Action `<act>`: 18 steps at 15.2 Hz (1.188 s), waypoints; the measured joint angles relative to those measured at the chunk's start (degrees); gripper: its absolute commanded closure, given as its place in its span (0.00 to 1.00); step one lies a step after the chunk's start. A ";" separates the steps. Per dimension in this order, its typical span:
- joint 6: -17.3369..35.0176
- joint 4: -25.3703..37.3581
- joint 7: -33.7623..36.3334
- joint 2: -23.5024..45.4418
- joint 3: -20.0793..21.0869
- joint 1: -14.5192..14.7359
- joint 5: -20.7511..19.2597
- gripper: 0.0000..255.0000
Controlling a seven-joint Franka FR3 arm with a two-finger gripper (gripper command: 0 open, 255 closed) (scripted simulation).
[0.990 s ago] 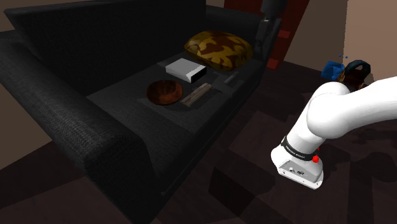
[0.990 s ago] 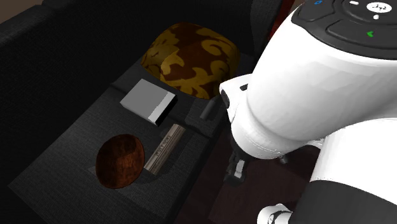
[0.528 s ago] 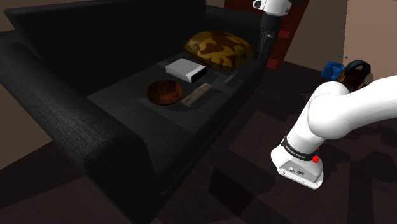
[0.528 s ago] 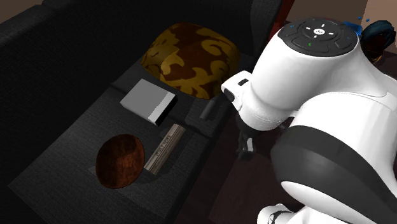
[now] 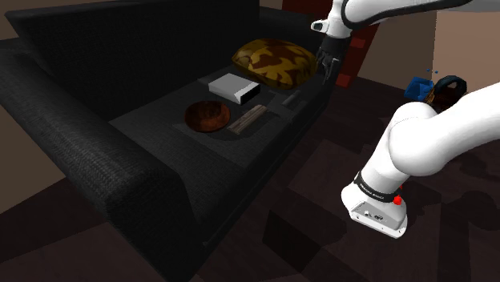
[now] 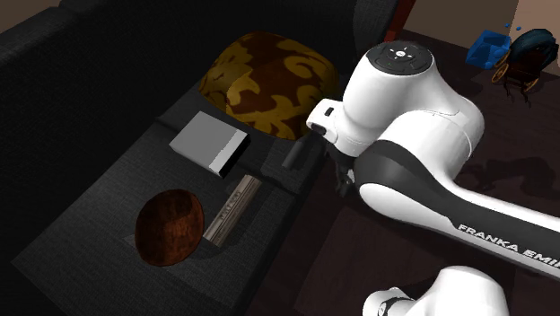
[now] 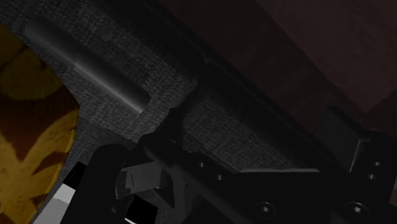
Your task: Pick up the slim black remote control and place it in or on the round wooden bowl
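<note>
The gripper (image 5: 325, 74) hangs with its fingers apart and nothing between them, near the front edge of the sofa (image 5: 80, 136) and beside the cushion (image 5: 275, 62). Near it and lower, the remote (image 5: 291, 100) lies flat on the seat close to that edge, apart from the box (image 5: 235, 86). It is probably light, stiff and smooth-cased, so take it across its narrow width near the middle. The bowl (image 5: 207, 116) sits farther along the seat.

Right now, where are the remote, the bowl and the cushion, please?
remote (image 6: 293, 155), second exterior view, middle of its top face
bowl (image 6: 170, 226), second exterior view, bare inside
cushion (image 5: 274, 62), shoulder view, patterned top
</note>
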 measured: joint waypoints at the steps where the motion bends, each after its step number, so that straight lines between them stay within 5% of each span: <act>1: 2.20 -0.02 -2.85 1.94 -2.05 0.98 -0.45 0.00; 6: 11.24 3.29 -19.24 12.76 -13.02 7.18 0.13 0.00; 10: 17.77 7.25 -34.19 23.55 -22.22 14.65 6.12 0.00; 14: 22.51 12.33 -54.87 39.28 -29.64 21.58 22.09 0.00; 18: 22.95 19.68 -76.17 55.07 -23.91 15.36 40.00 0.00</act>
